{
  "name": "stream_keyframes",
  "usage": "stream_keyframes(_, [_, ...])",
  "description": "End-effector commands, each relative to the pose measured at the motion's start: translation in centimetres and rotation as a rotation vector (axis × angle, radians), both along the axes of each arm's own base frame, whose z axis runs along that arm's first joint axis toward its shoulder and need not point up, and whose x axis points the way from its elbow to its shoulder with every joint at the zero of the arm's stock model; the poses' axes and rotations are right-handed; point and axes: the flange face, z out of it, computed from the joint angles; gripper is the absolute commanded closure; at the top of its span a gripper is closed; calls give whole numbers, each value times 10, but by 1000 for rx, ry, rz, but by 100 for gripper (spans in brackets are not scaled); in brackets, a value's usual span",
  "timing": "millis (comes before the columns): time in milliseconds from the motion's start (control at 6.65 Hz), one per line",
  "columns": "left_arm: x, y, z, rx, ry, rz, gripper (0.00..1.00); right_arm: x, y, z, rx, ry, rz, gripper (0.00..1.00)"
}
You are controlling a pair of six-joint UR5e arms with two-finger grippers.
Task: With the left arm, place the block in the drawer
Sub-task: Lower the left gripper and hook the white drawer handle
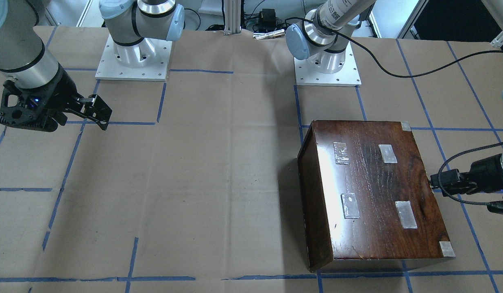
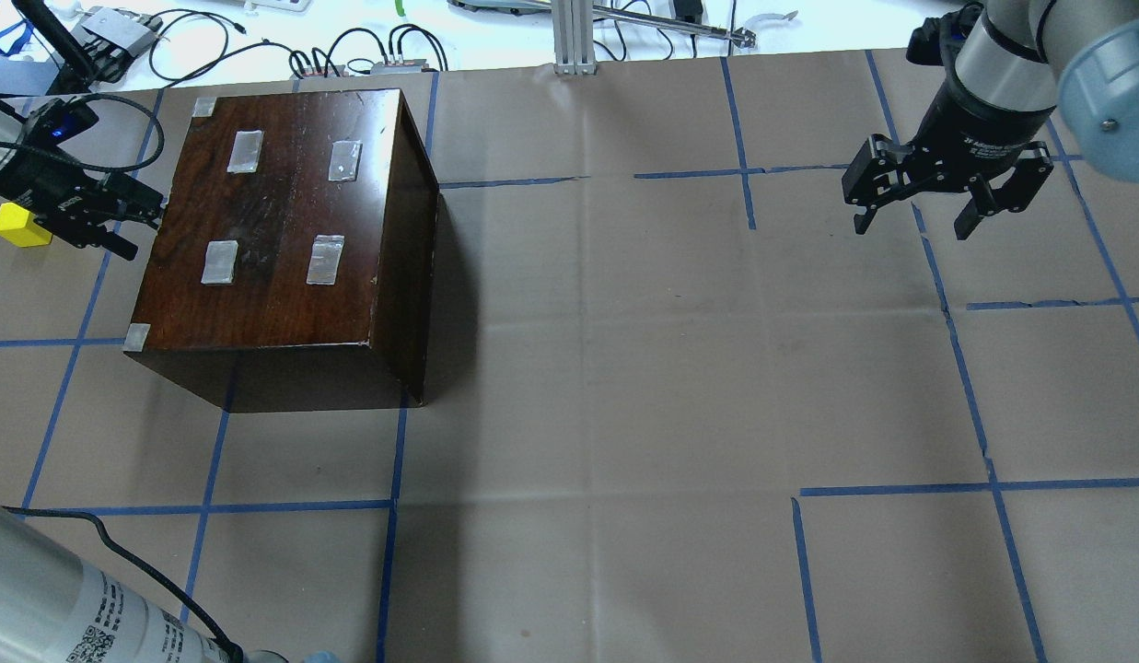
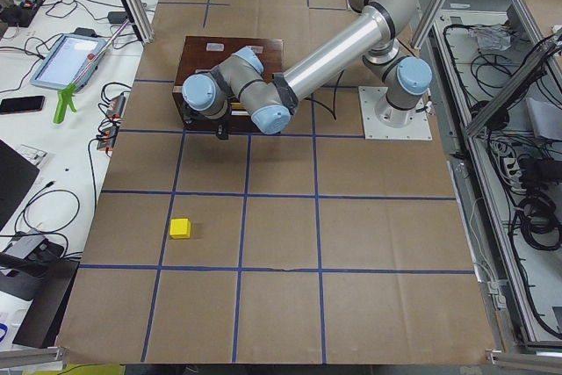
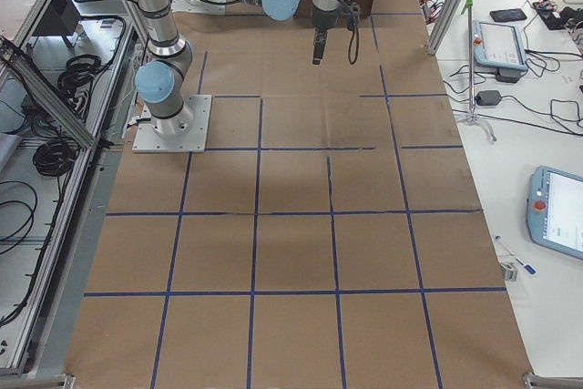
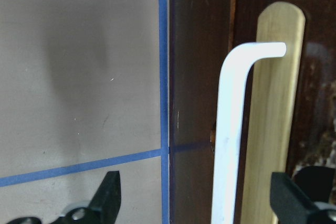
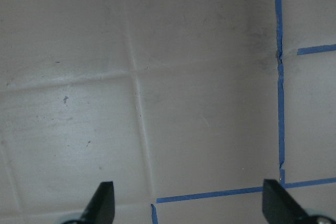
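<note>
The yellow block (image 2: 21,226) lies on the paper left of the dark-brown box (image 2: 284,212), behind my left wrist; it also shows in the exterior left view (image 3: 180,228). The drawer is not pulled out in any view. My left gripper (image 2: 141,226) is open at the box's left side. In the left wrist view its open fingers (image 5: 110,195) stand on either side of a white bent handle (image 5: 231,129) and a pale wood strip (image 5: 273,103) on the box's dark face. My right gripper (image 2: 912,221) is open and empty, high over the far right.
The box's top (image 1: 373,191) carries several clear tape patches. Blue tape lines cross the brown paper table cover (image 2: 624,368). Cables and small devices (image 2: 366,64) lie beyond the table's far edge. My left arm's black cable (image 1: 450,191) loops beside the box.
</note>
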Motion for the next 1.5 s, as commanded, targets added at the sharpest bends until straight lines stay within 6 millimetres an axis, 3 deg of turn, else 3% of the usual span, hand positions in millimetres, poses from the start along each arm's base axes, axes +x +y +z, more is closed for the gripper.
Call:
stream_keyframes(0, [2,-1,-3,3,-12,-4,2,0,0,0,1,1,-1,0])
stream_keyframes(602, [5,-3,-17,20,-1,-2,2,0,0,-1,2,0,0,0])
stream_keyframes(1053, [8,-6,-12,9,-12,-1,2,0,0,0,-1,1,0,0])
stream_keyframes(1353, [32,0,-15,27,-89,-1,2,0,0,0,1,1,-1,0])
